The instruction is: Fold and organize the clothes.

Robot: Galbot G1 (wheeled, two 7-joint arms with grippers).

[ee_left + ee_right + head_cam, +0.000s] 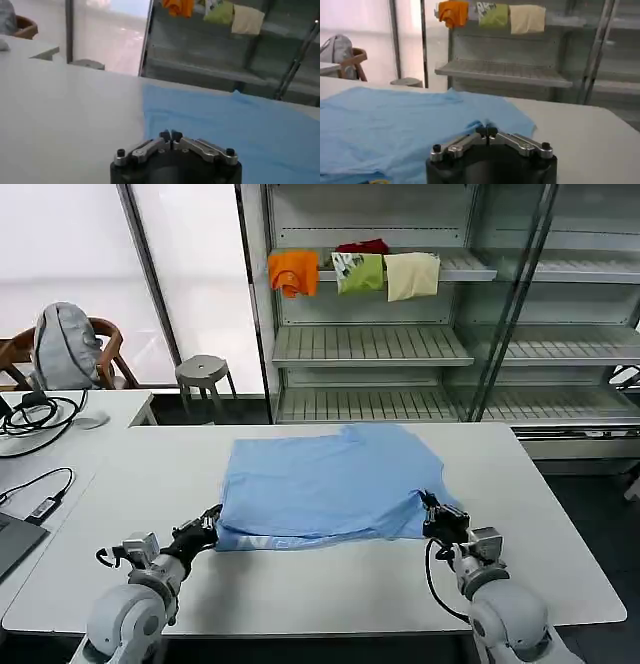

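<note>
White table (330, 584) fills the near ground, shelving and a bright window behind it.

Left gripper (211, 522) sits at the near-left corner of the T-shirt (320, 484), fingers pinched together on the cloth's edge; the left wrist view shows the fingertips (170, 135) closed tight at the blue hem. Right gripper (433, 514) is at the near-right corner, likewise closed, with a fold of blue fabric nipped between its tips (486, 131).

T-shirt lies flat mid-table, folded over itself into a rough rectangle, long axis running left to right across the table. Pale lettering shows as a strip along the near edge. One sleeve bulges out at the far-right side.

Left of the table, a second desk carries black cables (30, 416) and a laptop corner (12, 544), well apart from the shirt. Nothing sits between the grippers and the cloth.

Farther back: a grey stool (203, 374), a wooden chair with a grey backpack (62, 344) on it.

Shelf rack (370, 344) at the back: upper shelf holds an orange cloth (293, 272), a green cloth (359, 272) and a cream cloth (412, 275) hanging over its front edge, side by side. Lower shelves are bare.
</note>
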